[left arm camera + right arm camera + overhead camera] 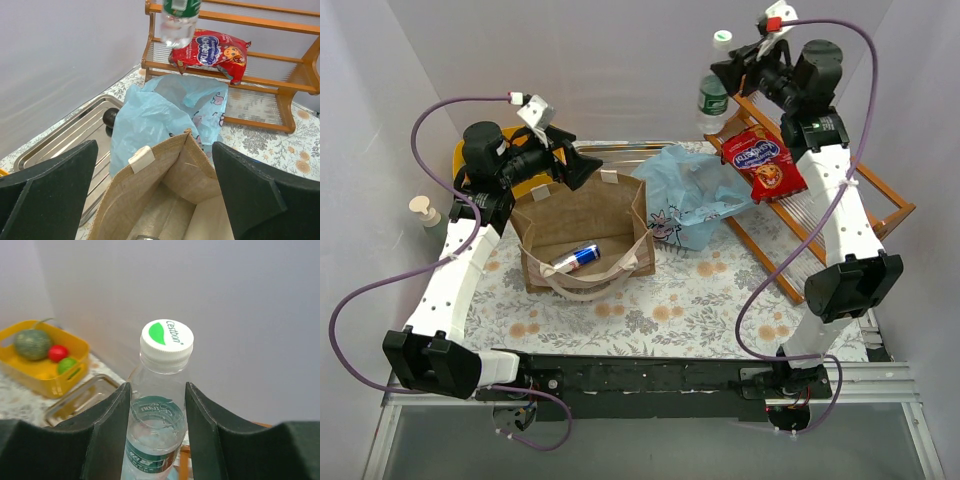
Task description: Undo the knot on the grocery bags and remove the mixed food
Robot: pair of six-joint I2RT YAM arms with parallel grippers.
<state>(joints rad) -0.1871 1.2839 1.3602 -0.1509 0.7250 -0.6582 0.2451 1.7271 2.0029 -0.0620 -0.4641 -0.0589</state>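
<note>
- Black fingers [112, 425] of the right gripper [157, 410] clamp the clear green-labelled bottle [165, 365] just under its white cap. They hold it upright in the air above the far end of the wooden rack [880, 205].
- Over the mouth of the brown paper bag [585, 220] hangs the left gripper [155, 145], jaws spread wide with nothing between them.
- On that bag's floor the blue-silver can [576, 259] lies on its side. The red snack packet [765, 165] rests on the rack, and the melon [31, 343] sits in the yellow tub [45, 377].
- Between paper bag and rack the light blue plastic bag [690, 195] lies crumpled, with a dark round item [110, 117] just beside it on the metal tray [60, 150]. Whether anything is inside the plastic bag cannot be told.
- Risk: the grip sits high on a smooth, round neck, so the bottle may slip or swing. A drop from there would likely strike the rack and roll, or knock the packet.
- Risk: wide jaws going down for the can could snag the rim or the beige handles [590, 285] and tip the light bag. The can, lying on its side, may also roll away from the fingers.
</note>
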